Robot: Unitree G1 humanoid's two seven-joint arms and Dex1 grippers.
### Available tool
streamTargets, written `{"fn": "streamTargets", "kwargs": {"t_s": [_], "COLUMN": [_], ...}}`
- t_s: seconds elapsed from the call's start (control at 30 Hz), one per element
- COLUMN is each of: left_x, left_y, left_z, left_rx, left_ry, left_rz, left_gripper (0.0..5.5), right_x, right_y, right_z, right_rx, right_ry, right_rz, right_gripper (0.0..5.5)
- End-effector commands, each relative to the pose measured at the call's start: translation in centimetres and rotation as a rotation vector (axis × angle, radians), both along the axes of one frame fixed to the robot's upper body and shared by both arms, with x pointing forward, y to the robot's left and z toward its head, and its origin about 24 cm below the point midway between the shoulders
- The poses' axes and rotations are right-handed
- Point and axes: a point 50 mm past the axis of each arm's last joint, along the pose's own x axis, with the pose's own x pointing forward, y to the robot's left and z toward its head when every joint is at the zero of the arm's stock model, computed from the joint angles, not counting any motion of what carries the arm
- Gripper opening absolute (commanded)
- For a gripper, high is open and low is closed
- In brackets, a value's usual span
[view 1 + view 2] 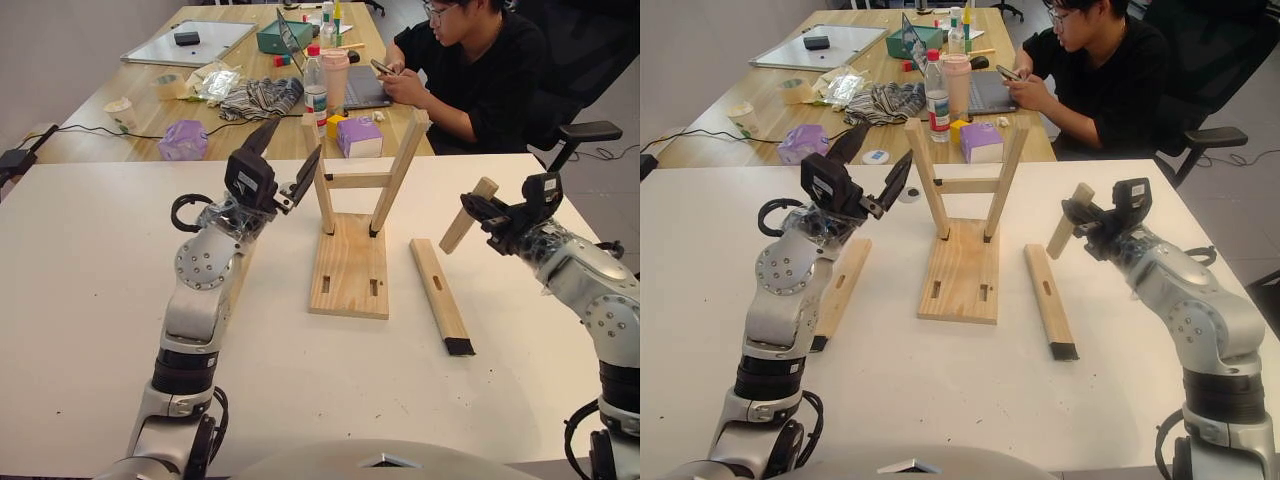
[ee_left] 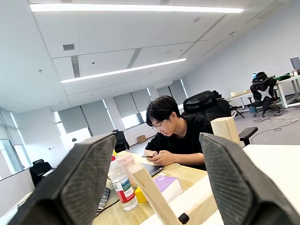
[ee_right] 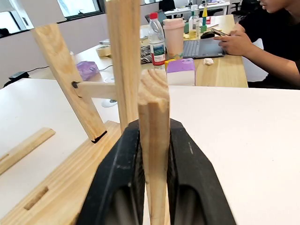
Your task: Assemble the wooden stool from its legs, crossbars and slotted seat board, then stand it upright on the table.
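The slotted seat board (image 1: 350,265) lies flat on the white table (image 1: 90,300). Two legs (image 1: 400,170) stand tilted in its far slots, joined by a crossbar (image 1: 357,180). A loose leg (image 1: 441,295) with a black tip lies just right of the board. Another loose leg (image 1: 840,290) lies under my left arm. My left gripper (image 1: 292,140) hangs open above the table, just left of the standing legs, nothing between its pads (image 2: 89,183). My right gripper (image 1: 478,212) is shut on a short wooden bar (image 3: 153,140), held tilted right of the loose leg.
Behind the white table a wooden table (image 1: 120,130) carries a bottle (image 1: 315,85), a cup (image 1: 336,75), a purple box (image 1: 359,137), a laptop and clutter. A seated person (image 1: 480,70) is there. A black cable (image 1: 90,130) lies at the far left, an office chair (image 1: 585,135) at far right.
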Motion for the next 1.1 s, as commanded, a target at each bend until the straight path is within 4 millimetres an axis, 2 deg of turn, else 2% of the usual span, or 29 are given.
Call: {"fn": "streamTargets", "kwargs": {"t_s": [0.03, 0.4, 0.57, 0.67, 0.97, 1.1], "left_x": [0.0, -0.3, -0.5, -0.5, -0.2, 0.0], "left_y": [-0.2, -0.3, 1.3, 1.4, 1.3, 1.3], "left_z": [0.0, -0.2, -0.3, -0.5, -0.1, 0.3], "left_rx": [0.045, 0.047, 0.023, 0.029, 0.039, 0.046], "left_ry": [-0.014, -0.002, 0.014, 0.019, 0.024, 0.028], "left_rz": [-0.005, -0.016, 0.061, 0.062, 0.04, 0.018], "left_gripper": [3.27, 3.27, 3.27, 3.27, 3.27, 3.27], "right_x": [-0.2, -2.2, -2.6, -2.9, -4.1, -5.3], "right_y": [0.4, 0.5, 0.5, 0.6, -0.5, -0.1], "right_z": [-2.1, -4.6, -5.3, -6.4, -9.9, -11.1], "right_rx": [0.019, -0.009, -0.018, -0.025, -0.108, -0.091], "right_ry": [0.04, 0.114, 0.122, 0.146, 0.234, 0.255], "right_rz": [0.006, 0.003, -0.022, -0.047, -0.285, -0.352], "right_gripper": [0.4, 0.4, 0.4, 0.4, 0.4, 0.4]}}
